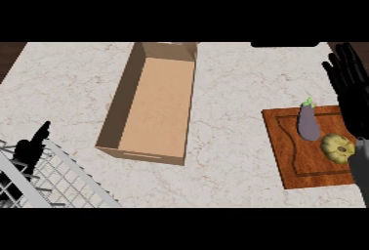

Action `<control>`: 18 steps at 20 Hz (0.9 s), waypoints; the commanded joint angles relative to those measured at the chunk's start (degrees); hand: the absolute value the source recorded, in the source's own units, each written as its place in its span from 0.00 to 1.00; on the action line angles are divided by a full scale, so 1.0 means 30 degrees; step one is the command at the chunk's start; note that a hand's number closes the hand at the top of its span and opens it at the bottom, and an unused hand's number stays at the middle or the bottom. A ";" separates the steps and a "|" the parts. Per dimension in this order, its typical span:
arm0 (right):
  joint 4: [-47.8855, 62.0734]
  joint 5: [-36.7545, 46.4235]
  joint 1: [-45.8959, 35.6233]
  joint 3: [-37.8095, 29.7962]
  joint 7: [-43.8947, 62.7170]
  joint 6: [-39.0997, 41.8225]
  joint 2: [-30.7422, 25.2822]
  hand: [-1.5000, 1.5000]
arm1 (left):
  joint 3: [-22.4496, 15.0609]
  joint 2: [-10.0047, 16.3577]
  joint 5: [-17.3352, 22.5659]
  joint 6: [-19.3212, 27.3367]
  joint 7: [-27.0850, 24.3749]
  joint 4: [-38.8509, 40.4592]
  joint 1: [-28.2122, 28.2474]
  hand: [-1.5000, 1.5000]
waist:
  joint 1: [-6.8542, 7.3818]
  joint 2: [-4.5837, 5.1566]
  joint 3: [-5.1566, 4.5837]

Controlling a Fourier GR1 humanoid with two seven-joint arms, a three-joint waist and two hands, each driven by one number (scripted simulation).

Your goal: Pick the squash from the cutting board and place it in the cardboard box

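**Squash Sits on the Board, Right Hand Open Beside It**

The squash (337,147) is yellow and round, with little bumps around its rim. It lies flat on the wooden cutting board (306,171), near the right edge of the frame. It looks as wide as it is tall, so no long side shows, and I cannot tell which way it points.

A purple eggplant (309,124) lies on the same board, just up and left of the squash. The eggplant is long. It runs up and down the frame, and its green stem points toward the top.

The right hand (352,93) is at the right edge of the frame, over the right side of the board. Its black fingers are straight and point toward the top. It holds nothing. The grey forearm (360,171) below it meets the right side of the squash in the picture, but I cannot tell if they touch.

The cardboard box (122,102) is open and sits left of the middle of the frame, on the pale stone counter (231,161). Its long side runs up and down, leaning a little. It is well apart from the board.

The left hand (30,149) rests at the lower left, fingers up and relaxed, holding nothing. A white wire rack (65,180) partly hides it.
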 commanded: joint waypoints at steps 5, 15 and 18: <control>-0.0191 -0.0252 0.0503 0.3896 -0.2398 1.0837 -0.4128 0.00 | 0.0724 0.0661 -0.1415 0.1630 -0.0308 -0.0239 -0.2065 0.50 | 0.1040 0.0144 0.0397; 0.0220 0.4534 0.0300 0.4585 -1.2735 1.6021 -0.9458 0.00 | 0.0091 0.0267 -0.1241 0.2843 0.0653 -0.0117 -0.3075 0.50 | 0.0819 0.0470 0.0574; 0.0715 0.5841 0.0049 0.4741 -1.5478 1.6363 -1.0410 0.00 | -0.0722 -0.0506 -0.1587 0.3573 0.0158 -0.0226 -0.2386 0.50 | 0.1127 0.0457 0.0573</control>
